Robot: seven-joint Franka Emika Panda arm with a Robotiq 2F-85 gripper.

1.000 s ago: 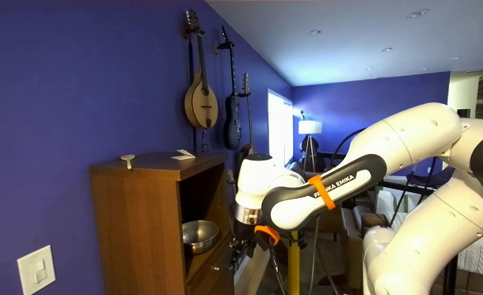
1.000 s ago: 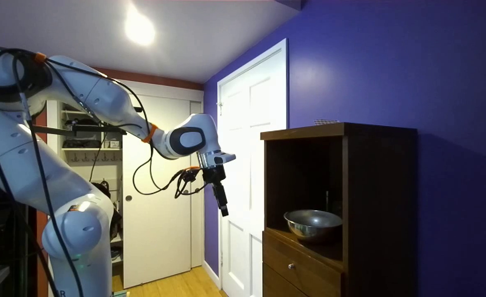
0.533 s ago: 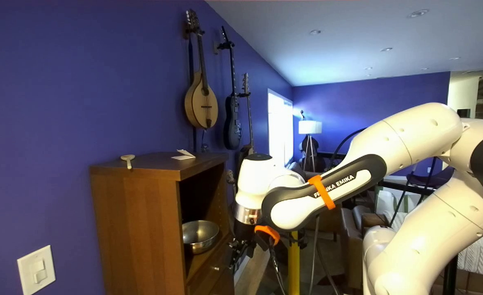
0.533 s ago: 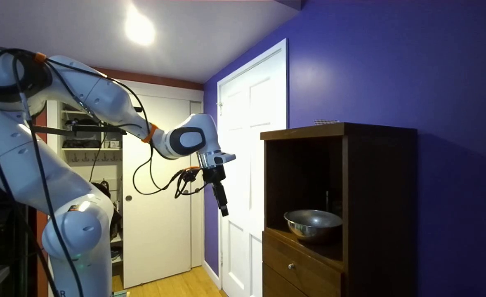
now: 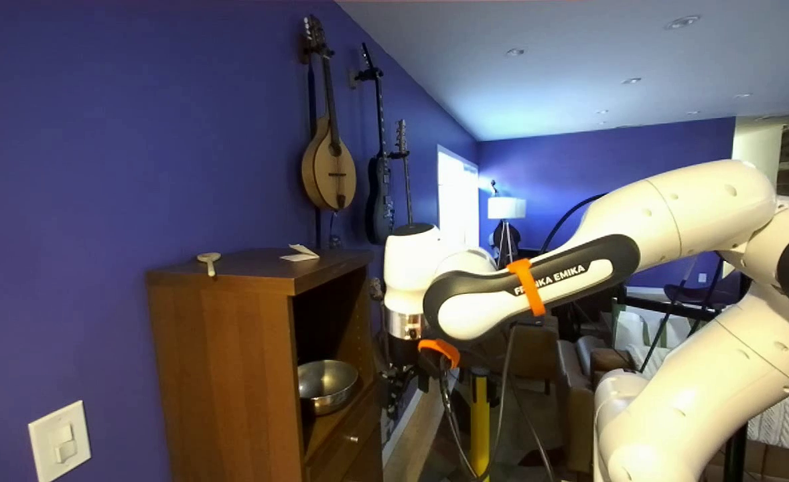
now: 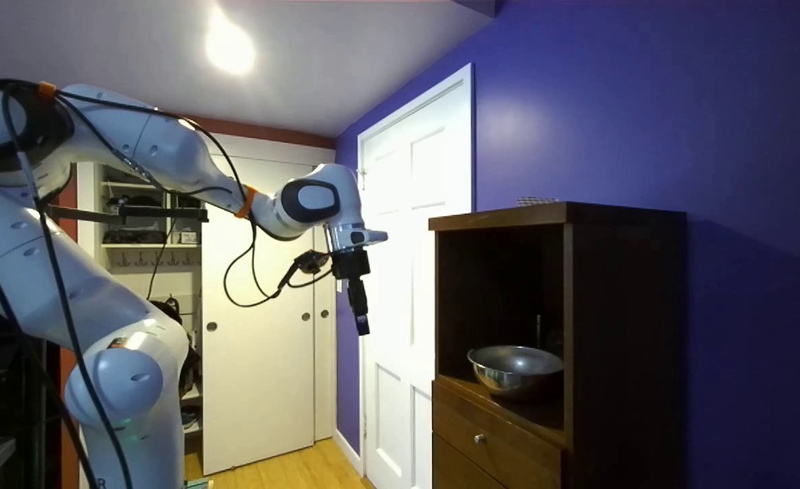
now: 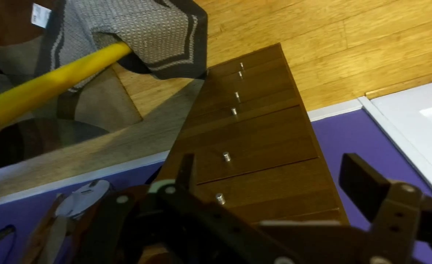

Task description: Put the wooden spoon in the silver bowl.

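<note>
The pale wooden spoon lies on top of the brown cabinet in an exterior view, one end sticking out past the edge. It is not visible in the wrist view. The silver bowl stands upright on the cabinet's open shelf; it also shows in an exterior view. Its visible inside holds nothing. My gripper points down in front of the cabinet, apart from it and below the cabinet top. In the wrist view my gripper has its fingers wide apart with nothing between them.
The brown cabinet has drawers with small metal knobs below the shelf. A folded paper lies on its top. A yellow post stands near the arm. A purple wall backs the cabinet, with a white door beside it.
My arm and gripper have risen, and the gripper now hangs more vertically. The spoon, bowl and cabinet have not moved.
</note>
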